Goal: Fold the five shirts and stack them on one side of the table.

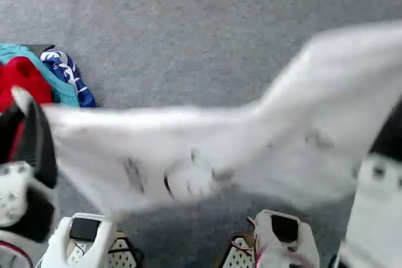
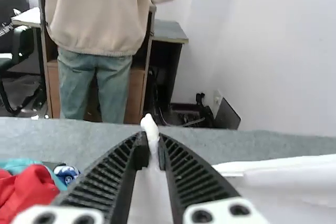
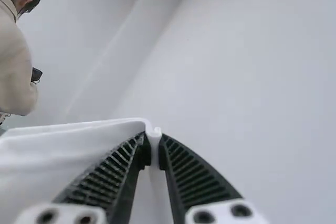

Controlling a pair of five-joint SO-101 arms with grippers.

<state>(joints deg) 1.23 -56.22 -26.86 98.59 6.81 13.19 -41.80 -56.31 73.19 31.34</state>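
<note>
Grey felt-covered table point(image 1: 188, 36). The white soft-fabric shirt with dark print point(image 1: 207, 149) is held off the surface, stretched across the near half from 9 to 3 o'clock, with the 3 o'clock end higher. A heap of crumpled red, teal and blue-patterned shirts point(image 1: 38, 83) sits at the 9 o'clock edge.

Left gripper point(image 2: 150, 148): jaws pinched closed on a fold of the shirt's edge. Right gripper point(image 3: 151, 148): same, clamped on the opposite edge.

Judgement: light, limp, sags mid-span. Best gripped at corners or shoulder seams with even tension; such a thin pinch could slip.
</note>
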